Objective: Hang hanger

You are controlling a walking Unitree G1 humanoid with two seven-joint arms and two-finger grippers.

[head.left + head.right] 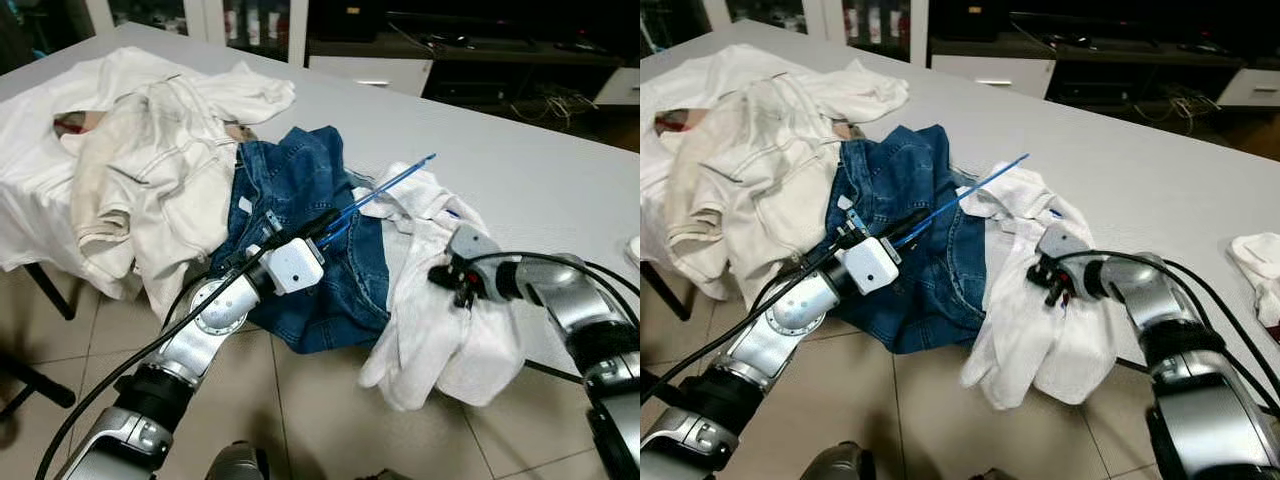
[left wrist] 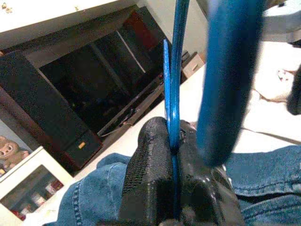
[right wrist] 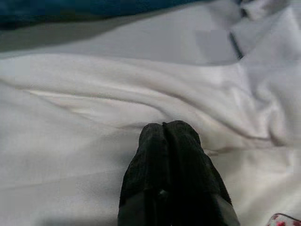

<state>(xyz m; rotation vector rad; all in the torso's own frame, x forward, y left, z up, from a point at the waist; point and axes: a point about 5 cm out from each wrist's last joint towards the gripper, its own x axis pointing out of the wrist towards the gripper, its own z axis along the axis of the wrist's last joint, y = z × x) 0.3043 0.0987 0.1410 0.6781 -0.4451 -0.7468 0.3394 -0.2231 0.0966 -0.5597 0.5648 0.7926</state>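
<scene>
A thin blue hanger (image 1: 385, 190) sticks up and away over the clothes on the grey table (image 1: 520, 170). My left gripper (image 1: 322, 225) is shut on its lower wire, above the blue jeans (image 1: 300, 190). In the left wrist view the blue wire (image 2: 174, 94) runs between the black fingers (image 2: 146, 160), and a thicker blue part passes close to the camera. My right gripper (image 1: 445, 275) is shut, its tips resting against a white garment (image 1: 430, 330) that hangs over the table's front edge. The right wrist view shows the closed fingertips (image 3: 181, 141) pressed to white cloth.
A heap of white and cream clothes (image 1: 140, 150) covers the table's left side and spills over its edge. A small white cloth (image 1: 1255, 255) lies at the far right. A dark TV cabinet (image 1: 480, 60) stands beyond the table. Tiled floor (image 1: 330, 400) lies below.
</scene>
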